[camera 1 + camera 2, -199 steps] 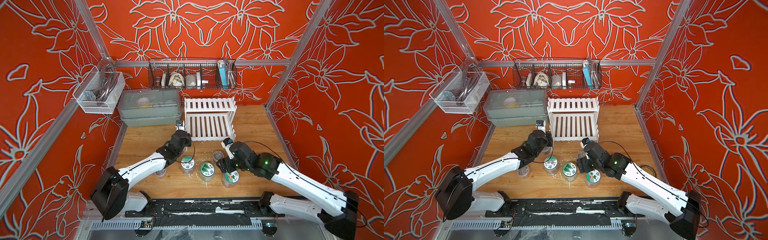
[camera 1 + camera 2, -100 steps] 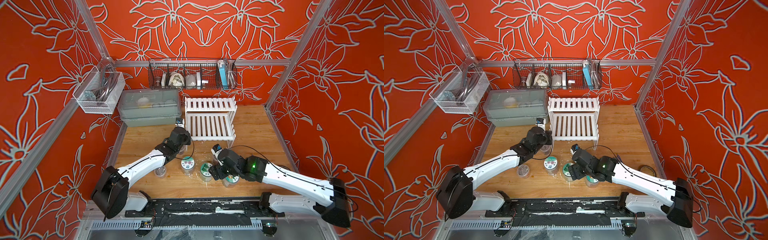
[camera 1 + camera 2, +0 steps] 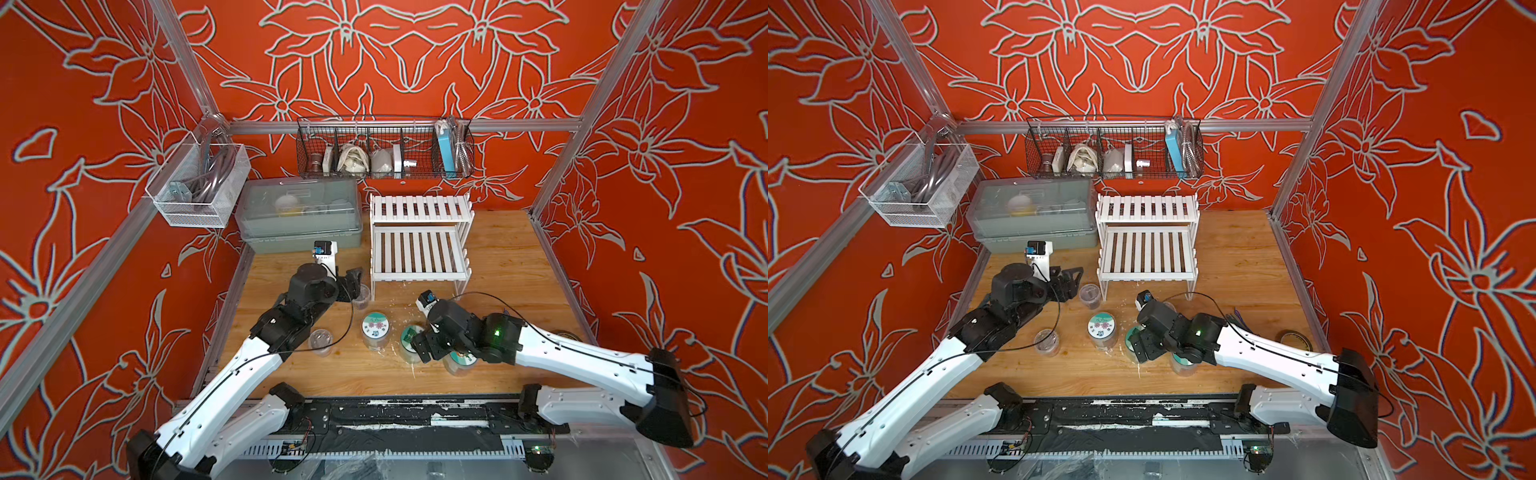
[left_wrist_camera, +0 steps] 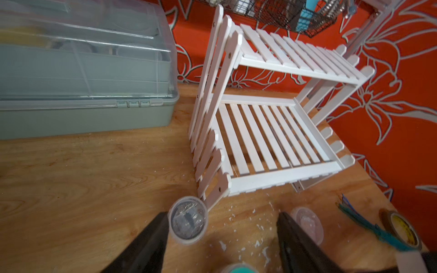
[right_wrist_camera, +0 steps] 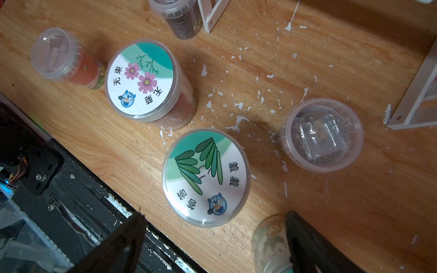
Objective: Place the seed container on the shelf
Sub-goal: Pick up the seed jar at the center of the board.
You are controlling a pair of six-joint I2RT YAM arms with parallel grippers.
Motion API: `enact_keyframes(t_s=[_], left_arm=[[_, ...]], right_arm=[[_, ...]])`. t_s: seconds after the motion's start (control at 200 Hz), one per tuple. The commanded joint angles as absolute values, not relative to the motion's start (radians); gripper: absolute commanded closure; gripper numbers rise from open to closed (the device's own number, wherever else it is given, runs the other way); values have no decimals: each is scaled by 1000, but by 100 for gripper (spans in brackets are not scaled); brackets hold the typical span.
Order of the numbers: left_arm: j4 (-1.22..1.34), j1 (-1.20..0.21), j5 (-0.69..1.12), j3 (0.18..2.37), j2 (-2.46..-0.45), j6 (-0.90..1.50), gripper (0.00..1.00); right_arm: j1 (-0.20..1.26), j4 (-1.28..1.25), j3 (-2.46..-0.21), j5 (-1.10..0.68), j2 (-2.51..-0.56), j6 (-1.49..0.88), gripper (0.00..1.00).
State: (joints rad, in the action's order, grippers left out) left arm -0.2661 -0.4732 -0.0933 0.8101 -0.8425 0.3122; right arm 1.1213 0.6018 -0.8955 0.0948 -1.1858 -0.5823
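Here, I am poising the spread right gripper point(image 5: 215, 214) before the leaf-labelled seed jar point(image 5: 205, 177); the left gripper point(image 4: 222, 215) is drawing back, spread too. Next, probably: closing in, clamping, lifting to the slatted shelf point(image 4: 283, 176).

Grey lidded box point(image 3: 297, 216), perhaps tape roll point(image 3: 1296, 341)

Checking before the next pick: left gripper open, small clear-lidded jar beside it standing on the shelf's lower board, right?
No. The left gripper is open, but the small clear-lidded jar stands on the table beside the front leg of the shelf, not its lower board; the left wrist view shows it.
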Motion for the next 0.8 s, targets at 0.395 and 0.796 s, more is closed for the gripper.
enact_keyframes(t_s=[0.395,0.796], left_arm=[[-464,-471,-55,664,-538,398,1],[-444,-470,-39,646,-547,396,1]], right_arm=[[1153,592,-897,129,-1265,-618,0],[1178,588,-913,146,-1352,-680,0]])
